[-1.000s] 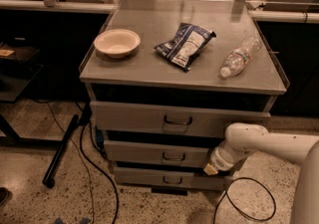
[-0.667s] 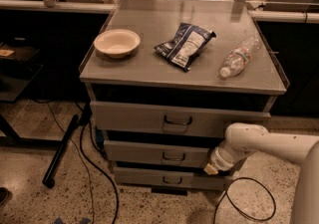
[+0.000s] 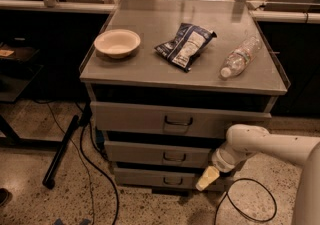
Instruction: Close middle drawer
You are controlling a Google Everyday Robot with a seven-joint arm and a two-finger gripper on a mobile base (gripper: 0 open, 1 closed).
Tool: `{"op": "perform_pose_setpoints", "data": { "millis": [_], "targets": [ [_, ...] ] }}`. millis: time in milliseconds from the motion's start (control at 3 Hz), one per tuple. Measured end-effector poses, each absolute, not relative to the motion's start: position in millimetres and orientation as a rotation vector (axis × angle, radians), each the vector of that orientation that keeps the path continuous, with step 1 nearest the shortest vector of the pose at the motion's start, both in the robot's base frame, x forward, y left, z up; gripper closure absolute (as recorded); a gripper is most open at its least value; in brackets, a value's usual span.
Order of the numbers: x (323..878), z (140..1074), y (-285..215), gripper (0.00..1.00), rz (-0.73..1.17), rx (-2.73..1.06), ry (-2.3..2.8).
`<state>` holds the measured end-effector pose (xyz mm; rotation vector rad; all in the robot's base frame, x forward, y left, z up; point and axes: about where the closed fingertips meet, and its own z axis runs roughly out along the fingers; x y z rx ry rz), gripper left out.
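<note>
The grey cabinet has three drawers. The middle drawer has a flat low front with a small dark bail handle at its centre, and stands pulled out a little under the taller top drawer. My gripper, a pale yellowish tip on a white arm coming in from the right, is at the right end of the middle drawer's front, down by the bottom drawer. It holds nothing that I can see.
On the cabinet top lie a cream bowl, a dark snack bag and a clear plastic bottle. Black cables and a dark bar lie on the floor at the left; a cable loop lies at the right.
The gripper has opened fully by the drawer fronts. The drawers and the things on top look unchanged.
</note>
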<state>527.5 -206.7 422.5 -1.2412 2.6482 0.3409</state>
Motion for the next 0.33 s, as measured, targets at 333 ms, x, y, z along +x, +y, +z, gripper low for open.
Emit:
{"op": "perform_pose_setpoints", "data": {
  "millis": [333],
  "targets": [
    [527.5,422.4,-206.6,0.00,0.341,-1.241,2.648]
  ]
}}
